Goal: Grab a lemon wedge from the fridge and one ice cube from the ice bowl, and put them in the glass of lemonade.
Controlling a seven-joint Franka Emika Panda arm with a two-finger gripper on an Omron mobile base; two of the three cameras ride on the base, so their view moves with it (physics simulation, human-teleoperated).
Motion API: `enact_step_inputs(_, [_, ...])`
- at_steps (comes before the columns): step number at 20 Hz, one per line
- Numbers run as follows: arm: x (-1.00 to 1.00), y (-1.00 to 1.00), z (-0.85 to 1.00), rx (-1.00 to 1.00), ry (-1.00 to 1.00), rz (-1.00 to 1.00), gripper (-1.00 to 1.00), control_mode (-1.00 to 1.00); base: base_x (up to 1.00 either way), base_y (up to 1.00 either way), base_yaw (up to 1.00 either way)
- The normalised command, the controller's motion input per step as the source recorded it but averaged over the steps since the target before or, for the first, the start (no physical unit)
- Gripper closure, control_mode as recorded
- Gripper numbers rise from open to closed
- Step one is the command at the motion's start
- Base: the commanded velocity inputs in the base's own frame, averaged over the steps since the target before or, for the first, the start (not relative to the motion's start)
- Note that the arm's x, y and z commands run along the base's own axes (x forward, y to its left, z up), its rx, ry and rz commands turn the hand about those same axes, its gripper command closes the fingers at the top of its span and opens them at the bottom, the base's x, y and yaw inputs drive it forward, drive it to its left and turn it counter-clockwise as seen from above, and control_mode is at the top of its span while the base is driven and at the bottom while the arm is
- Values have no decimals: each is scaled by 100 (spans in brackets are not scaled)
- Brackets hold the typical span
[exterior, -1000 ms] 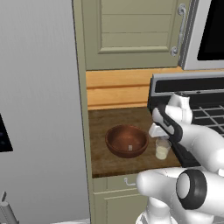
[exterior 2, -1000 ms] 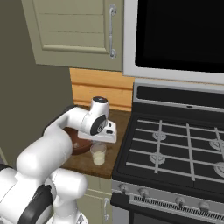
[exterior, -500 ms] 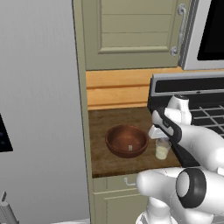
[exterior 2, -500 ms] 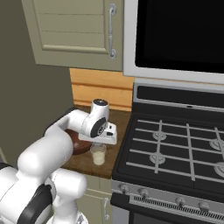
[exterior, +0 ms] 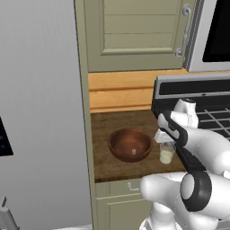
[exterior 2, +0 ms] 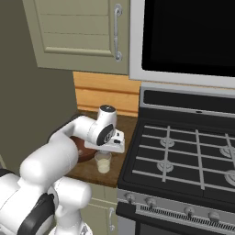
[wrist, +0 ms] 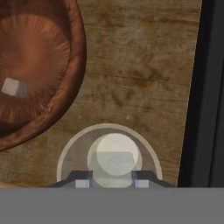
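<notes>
- On the wooden counter (exterior: 108, 134), from my left base camera, the ice bowl (exterior: 130, 144) holds one ice cube (exterior: 133, 152); the glass of lemonade (exterior: 166, 153) stands just beside it, under my pincer (exterior: 162, 136).
- From the right base camera, my pincer (exterior 2: 109, 148) hangs directly above the glass (exterior 2: 103, 162), next to the stove (exterior 2: 183, 156).
- From my hand camera, my finger tips (wrist: 81, 180) stand a little apart over the glass (wrist: 109, 156); I cannot tell if something is between them. The ice cube (wrist: 14, 87) lies in the bowl (wrist: 39, 65).

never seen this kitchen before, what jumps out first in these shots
The white arm reaches over the wooden counter, its end effector hanging right above the glass of lemonade. Just beside the glass sits a wide reddish-brown bowl with one small pale ice cube inside. A black stove stands on the glass's other side, and a grey fridge borders the counter beyond the bowl.
</notes>
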Motion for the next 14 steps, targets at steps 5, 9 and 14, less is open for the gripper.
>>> enact_step_inputs(5, [0, 0, 0, 1, 0, 0, -100, -100, 0, 0, 0])
enact_step_inputs(9, [0, 0, 0, 0, 0, 0, -100, -100, 0, 0, 0])
enact_step_inputs(14, [0, 0, 0, 0, 0, 0, -100, -100, 0, 0, 0])
